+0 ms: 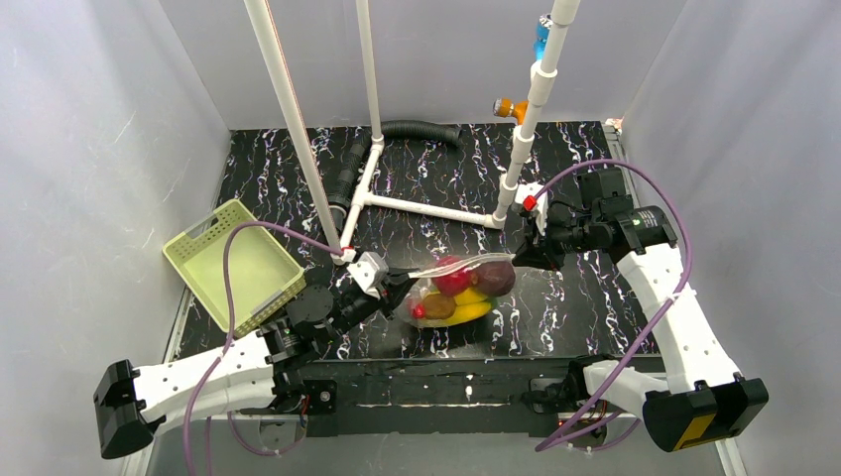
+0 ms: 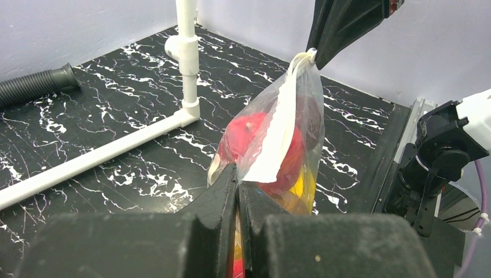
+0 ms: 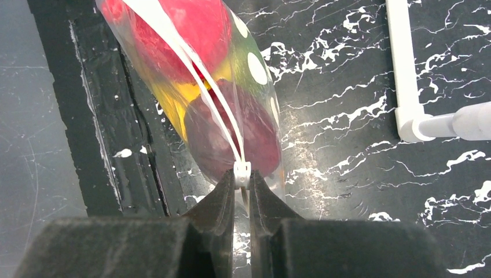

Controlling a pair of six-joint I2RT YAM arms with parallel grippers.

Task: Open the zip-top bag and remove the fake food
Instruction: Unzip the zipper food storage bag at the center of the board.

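No legible text, brand, number or sign is visible. The zip-top bag carries only pale round dots. Right of the bag, a yellow sticker on the black arm base is too small to read.

Your left gripper pinches the left end of the zip-top bag. Your right gripper pinches the right end. The bag is stretched out between them, above the black table with white streaks.

You can see the fake food inside the bag: a red ball, a dark red ball, a yellow banana and a brown piece.

A pale green basket sits well off to the left, at the table's edge. White pipes stand behind the bag. A black hose lies at the back.
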